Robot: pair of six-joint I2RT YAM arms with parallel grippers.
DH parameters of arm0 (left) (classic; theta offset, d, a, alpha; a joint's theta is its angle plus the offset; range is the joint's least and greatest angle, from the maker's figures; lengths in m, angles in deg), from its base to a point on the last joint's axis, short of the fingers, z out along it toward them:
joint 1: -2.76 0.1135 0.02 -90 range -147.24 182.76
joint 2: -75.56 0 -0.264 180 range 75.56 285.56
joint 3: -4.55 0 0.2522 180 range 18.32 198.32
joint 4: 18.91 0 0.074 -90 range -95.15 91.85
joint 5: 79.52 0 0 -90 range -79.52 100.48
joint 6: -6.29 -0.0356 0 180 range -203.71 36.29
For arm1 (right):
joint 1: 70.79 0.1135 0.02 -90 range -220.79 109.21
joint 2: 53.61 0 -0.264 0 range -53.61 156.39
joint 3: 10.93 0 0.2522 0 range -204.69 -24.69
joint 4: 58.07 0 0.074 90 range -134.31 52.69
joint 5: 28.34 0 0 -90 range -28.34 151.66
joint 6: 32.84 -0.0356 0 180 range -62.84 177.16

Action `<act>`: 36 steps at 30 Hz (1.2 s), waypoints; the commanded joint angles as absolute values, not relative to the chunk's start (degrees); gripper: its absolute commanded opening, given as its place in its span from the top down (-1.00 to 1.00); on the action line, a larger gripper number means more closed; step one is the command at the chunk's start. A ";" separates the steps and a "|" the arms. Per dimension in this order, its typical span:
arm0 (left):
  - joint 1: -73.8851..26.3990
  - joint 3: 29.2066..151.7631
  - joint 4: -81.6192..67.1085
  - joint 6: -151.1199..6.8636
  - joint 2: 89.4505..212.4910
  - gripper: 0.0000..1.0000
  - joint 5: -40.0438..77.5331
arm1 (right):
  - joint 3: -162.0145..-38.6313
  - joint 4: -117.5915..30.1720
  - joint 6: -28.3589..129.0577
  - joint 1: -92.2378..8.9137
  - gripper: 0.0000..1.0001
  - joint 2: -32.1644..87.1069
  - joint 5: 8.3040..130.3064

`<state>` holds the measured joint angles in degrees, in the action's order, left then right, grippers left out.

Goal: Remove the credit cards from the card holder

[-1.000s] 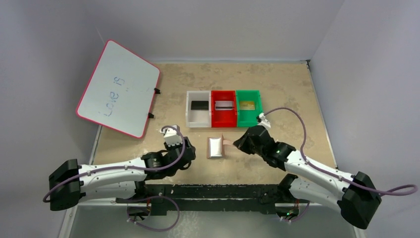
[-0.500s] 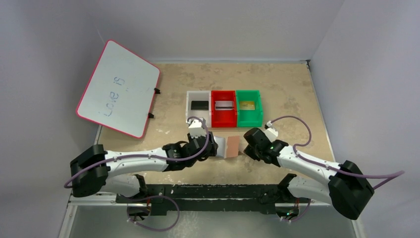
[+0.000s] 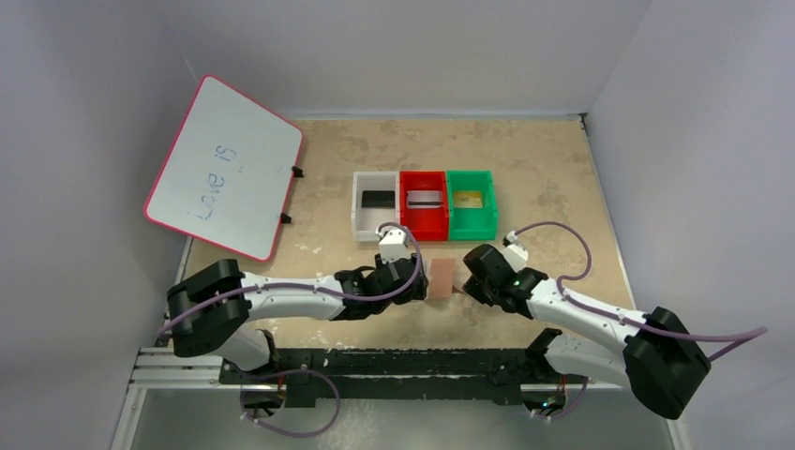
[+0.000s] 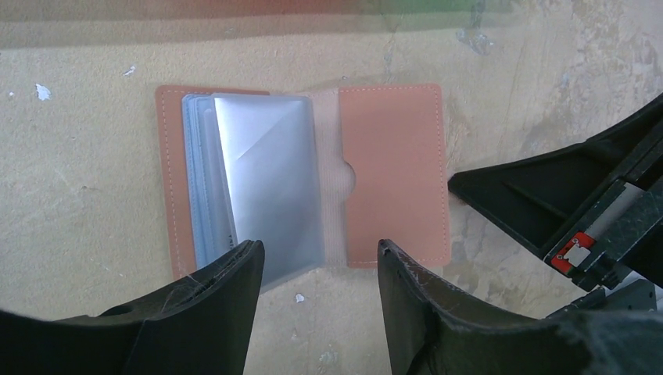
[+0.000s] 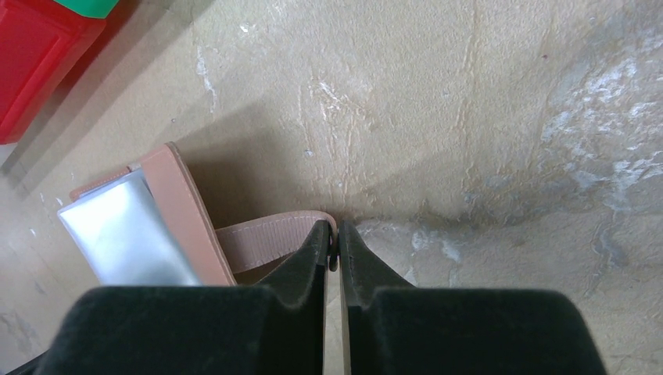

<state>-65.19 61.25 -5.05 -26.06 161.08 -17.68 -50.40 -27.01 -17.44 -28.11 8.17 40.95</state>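
Just below the bins (image 3: 424,225) at the top view's centre, the card holder (image 3: 439,278) lies open, bare table (image 3: 544,178) around its edges. The right gripper (image 5: 332,234) clenches its snap tab (image 5: 266,238); the left gripper (image 4: 319,248) hangs spread over its lower edge. 3 credit cards (image 3: 377,199) sit in the bins; what the sleeves (image 4: 266,187) hold is unclear.

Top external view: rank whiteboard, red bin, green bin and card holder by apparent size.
1. whiteboard, largest by far.
2. red bin and green bin: they look alike, so no ranking between them.
3. card holder, partly hidden but clearly smallest.
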 commanded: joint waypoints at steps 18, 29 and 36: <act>-65.80 64.93 -0.38 -21.56 160.96 -0.22 -23.88 | -50.09 -27.87 -17.59 -28.69 0.83 7.56 39.34; -65.80 66.74 0.94 -21.04 164.27 -0.22 -22.92 | -50.31 -27.14 -17.46 -28.78 0.82 6.71 39.20; -65.80 66.74 0.08 -21.23 164.78 -0.22 -22.14 | -50.18 -27.15 -17.46 -28.87 0.82 6.41 39.21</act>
<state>-65.58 64.62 0.89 -21.75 164.25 -22.47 -50.10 -27.46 -17.38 -28.51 7.36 41.13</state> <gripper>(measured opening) 0.610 0.092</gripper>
